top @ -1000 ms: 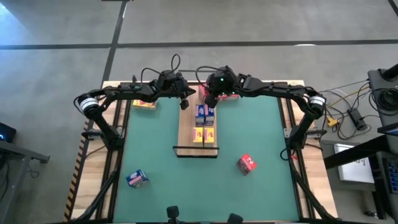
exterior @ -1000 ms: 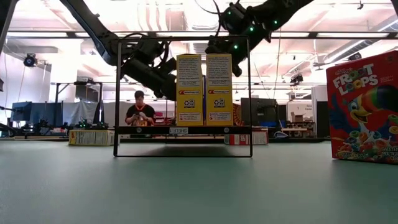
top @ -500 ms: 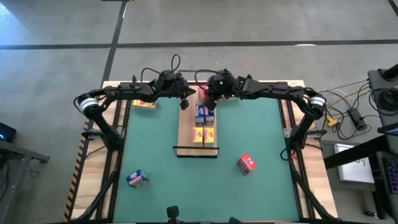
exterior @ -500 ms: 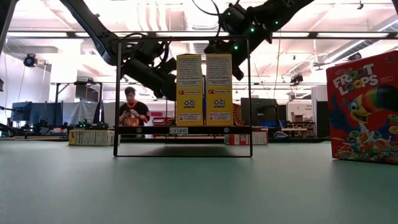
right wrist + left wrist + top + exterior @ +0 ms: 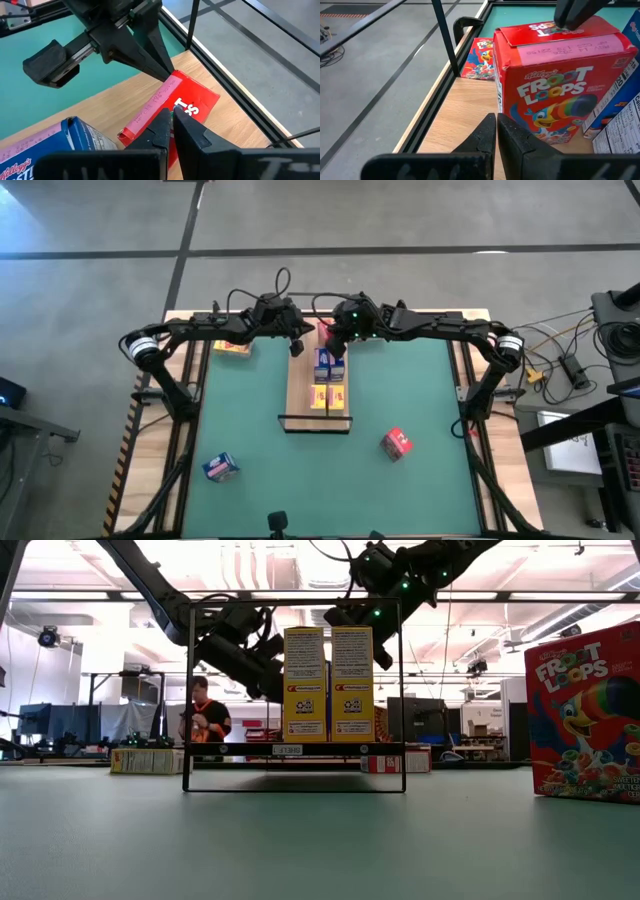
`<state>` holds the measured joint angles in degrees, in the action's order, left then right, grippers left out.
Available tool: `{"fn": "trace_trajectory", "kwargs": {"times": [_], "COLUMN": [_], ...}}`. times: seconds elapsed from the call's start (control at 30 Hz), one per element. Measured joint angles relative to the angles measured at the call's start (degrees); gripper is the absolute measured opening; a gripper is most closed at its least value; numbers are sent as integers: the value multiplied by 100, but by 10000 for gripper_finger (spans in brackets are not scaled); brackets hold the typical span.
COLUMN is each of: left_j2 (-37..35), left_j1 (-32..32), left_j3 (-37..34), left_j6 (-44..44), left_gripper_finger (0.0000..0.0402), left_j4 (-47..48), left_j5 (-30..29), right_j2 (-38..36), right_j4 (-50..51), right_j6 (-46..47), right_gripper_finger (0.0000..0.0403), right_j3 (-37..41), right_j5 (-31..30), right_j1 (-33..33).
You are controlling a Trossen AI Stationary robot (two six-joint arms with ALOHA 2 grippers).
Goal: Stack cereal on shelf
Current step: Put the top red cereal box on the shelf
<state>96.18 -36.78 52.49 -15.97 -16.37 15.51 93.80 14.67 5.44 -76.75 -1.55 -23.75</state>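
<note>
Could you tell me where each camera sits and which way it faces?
High view: overhead, straight down; both arms over the shelf.
Low view: table height, level through the shelf; arms above.
Left wrist view: behind the shut left hand, facing the red box.
Right wrist view: behind the shut right hand, over the same red box.
</note>
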Motion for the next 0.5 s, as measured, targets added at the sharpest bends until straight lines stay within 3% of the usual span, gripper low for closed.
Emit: {"fn": "trace_trajectory", "kwargs": {"times": [0.5], "left_j2": [173], "left_j1": [-2], "left_j3": [0], "left_j6": [-296], "left_gripper_finger": [0], "left_j4": [241], "left_j5": [2], "right_j2": [-5], "right_j4": [-36], "right_j6": [-178], "right_gripper_finger": [13], "right_j3": [-343], "right_j5": [-2], "right_j1": [0]}}
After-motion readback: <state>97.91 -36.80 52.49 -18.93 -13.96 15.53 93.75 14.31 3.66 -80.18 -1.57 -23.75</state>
